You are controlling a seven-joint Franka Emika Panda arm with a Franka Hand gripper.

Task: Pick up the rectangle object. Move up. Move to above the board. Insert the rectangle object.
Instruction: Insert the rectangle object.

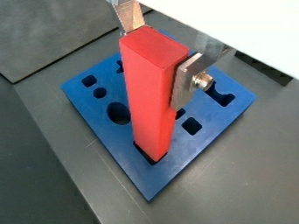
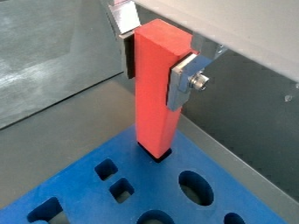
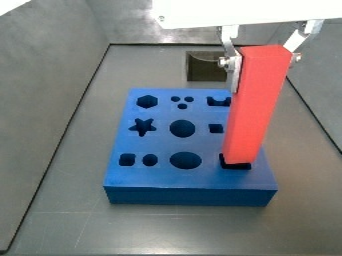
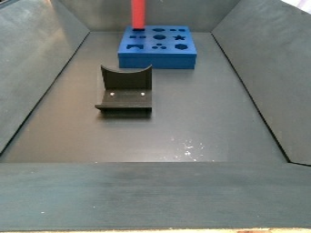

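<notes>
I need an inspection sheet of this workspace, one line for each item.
Surface: grey floor, bare apart from the items below.
Job's things: rectangle object upright, its lower end in a slot at the edge of the board.
Clutter: nothing seen.
Grippers: pincer above the board, fingers clamped on the bar's upper part.
Cables: nothing seen.
Surroundings: fixture on the floor, apart from the board; grey walls around.

A dark L-shaped fixture (image 4: pixel 124 91) on its base plate stands upright on the grey metal surface (image 4: pixel 183 136), apart from the end effector (image 3: pixel 267 48) raised above.
</notes>
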